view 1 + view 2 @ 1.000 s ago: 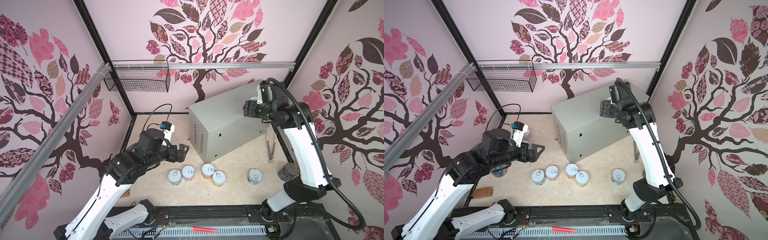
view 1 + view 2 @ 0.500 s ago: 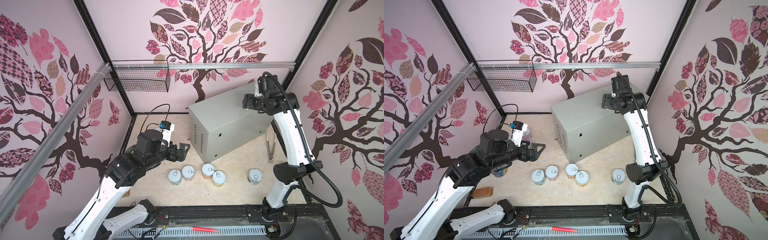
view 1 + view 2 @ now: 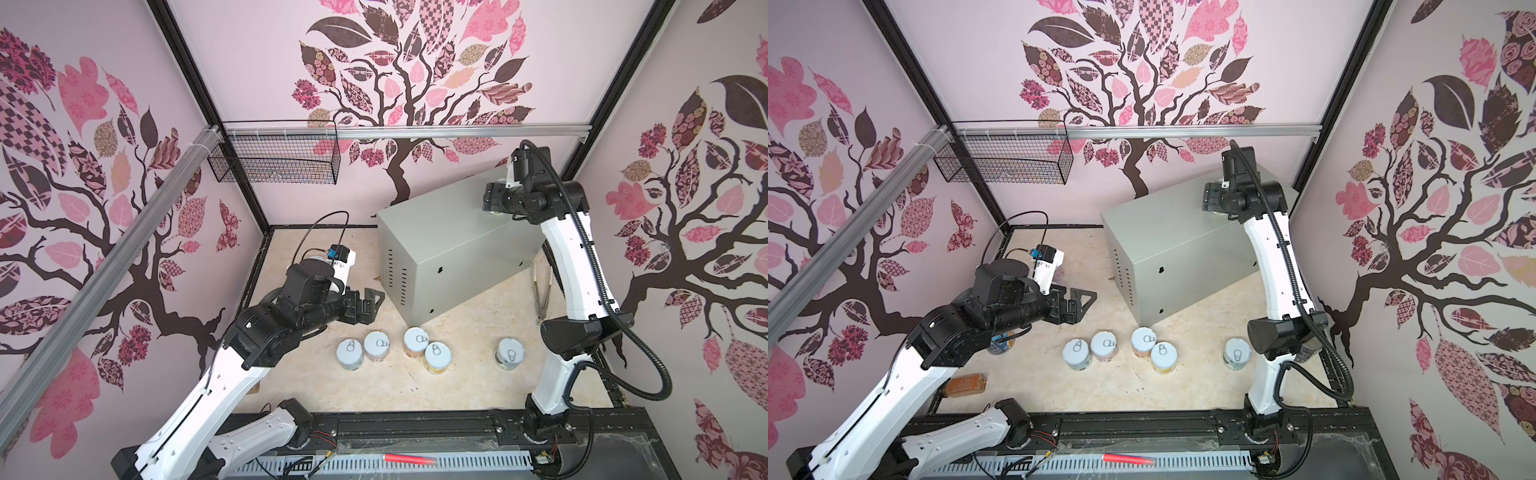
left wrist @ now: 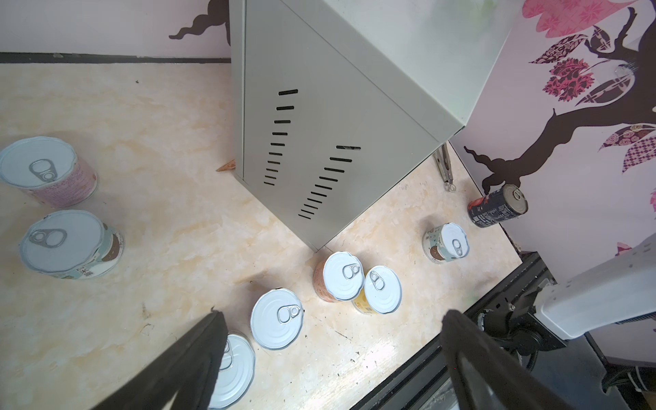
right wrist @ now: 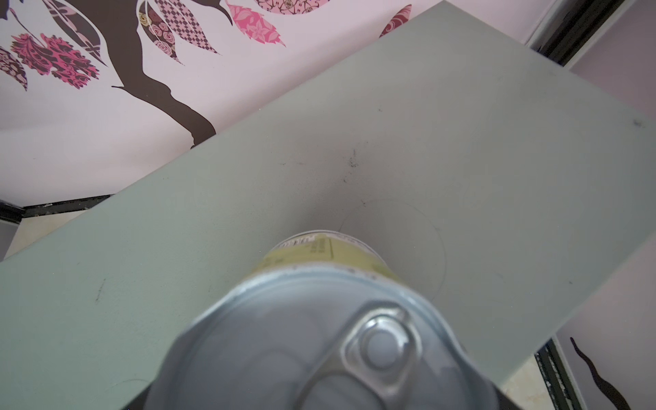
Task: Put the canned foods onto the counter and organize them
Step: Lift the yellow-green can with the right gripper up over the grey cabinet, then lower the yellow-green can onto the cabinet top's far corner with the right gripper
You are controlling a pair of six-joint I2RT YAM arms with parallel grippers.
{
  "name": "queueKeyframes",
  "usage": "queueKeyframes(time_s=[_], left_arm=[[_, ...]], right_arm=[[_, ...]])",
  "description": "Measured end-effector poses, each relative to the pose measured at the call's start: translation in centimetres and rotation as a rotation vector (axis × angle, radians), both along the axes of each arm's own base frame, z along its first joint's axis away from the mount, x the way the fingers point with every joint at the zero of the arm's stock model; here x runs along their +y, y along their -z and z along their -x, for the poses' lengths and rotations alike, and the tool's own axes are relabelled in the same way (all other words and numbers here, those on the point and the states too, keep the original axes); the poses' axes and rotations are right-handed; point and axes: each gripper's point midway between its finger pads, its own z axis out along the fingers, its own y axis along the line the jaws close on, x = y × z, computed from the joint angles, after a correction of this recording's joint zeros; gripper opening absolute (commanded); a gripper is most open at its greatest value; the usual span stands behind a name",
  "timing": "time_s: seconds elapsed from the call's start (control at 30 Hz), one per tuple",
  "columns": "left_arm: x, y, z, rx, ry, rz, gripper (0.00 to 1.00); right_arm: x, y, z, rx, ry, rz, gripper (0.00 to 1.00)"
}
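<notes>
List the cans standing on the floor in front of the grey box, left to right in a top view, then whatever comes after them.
Leftmost can → second can → orange can → yellow can → lone can → tongs.

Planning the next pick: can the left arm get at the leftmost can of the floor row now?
Probably yes: the left tool is open, empty, hovering just behind the leftmost can; nothing lies between them, though a neighbouring can stands close beside.
</notes>
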Motion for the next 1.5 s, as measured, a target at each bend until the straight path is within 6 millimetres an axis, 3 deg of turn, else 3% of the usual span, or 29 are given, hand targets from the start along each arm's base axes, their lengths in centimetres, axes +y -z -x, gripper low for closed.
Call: queueKeyframes(time_s=[0.37, 0.6, 0.83, 1.1, 1.5], left_arm=[[0.5, 0.9, 0.2, 0.007, -0.015, -0.01, 0.98], [1.1, 0.9, 0.5, -0.007, -0.033, -0.003, 0.98], [1.6, 1.8, 0.7, -0.01, -0.053, 0.004, 0.98], [1.8, 2.4, 0.9, -0.008, -0.061, 0.012, 0.98], [1.5, 3.1, 0.5, 0.006, -0.066, 0.009, 0.98]], right_arm=[[0.2, 0.1, -0.8, -0.017, -0.011, 0.011, 0.9], [0.4, 2.0, -1.6, -0.013, -0.021, 0.018, 0.92], [0.4, 1.8, 0.8, -0.072, -0.05, -0.002, 0.95], [0.5, 1.7, 1.6, -0.15, -0.065, -0.022, 0.88], [0.7, 0.2, 0.9, -0.21, -0.069, -0.034, 0.8]])
